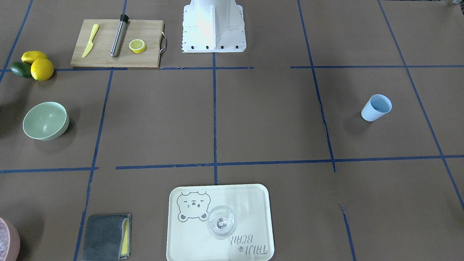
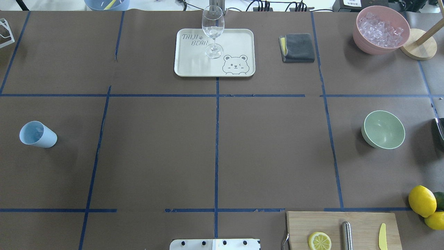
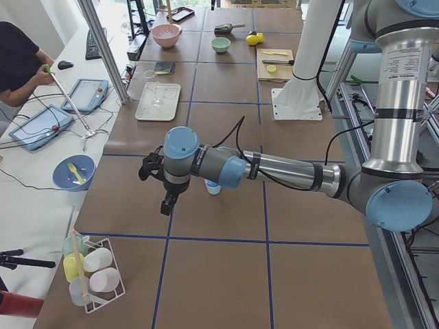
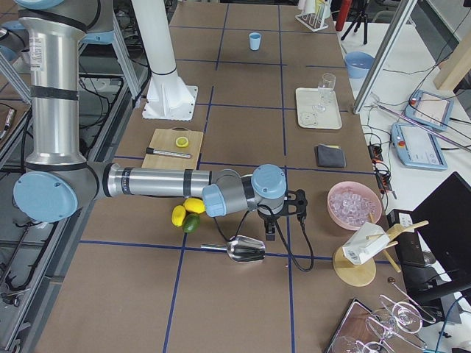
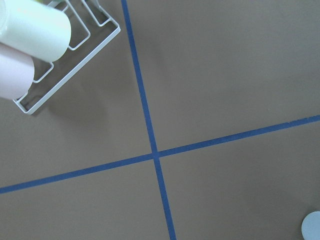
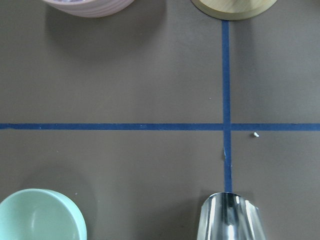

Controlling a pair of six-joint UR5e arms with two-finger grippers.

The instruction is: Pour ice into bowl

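Observation:
The mint-green bowl (image 2: 383, 129) stands empty on the robot's right side of the table; it also shows in the front view (image 1: 46, 120) and in the right wrist view (image 6: 40, 215). The ice (image 2: 381, 29) lies heaped in a pink container (image 2: 364, 45) at the far right corner. My right gripper (image 4: 270, 229) hangs beyond the bowl, over a metal scoop (image 4: 246, 248) lying on the table (image 6: 230, 217). My left gripper (image 3: 167, 208) hovers near the light blue cup (image 3: 212, 186). Both grippers show only in side views, so I cannot tell whether they are open or shut.
A tray (image 2: 236, 38) with a wine glass (image 2: 213, 26) and a grey cloth (image 2: 297, 47) sit at the far side. A cutting board (image 2: 360, 222) with a lemon half, lemons (image 2: 422, 200), a wooden stand (image 2: 418, 48) and a wire cup rack (image 3: 96, 271) are around.

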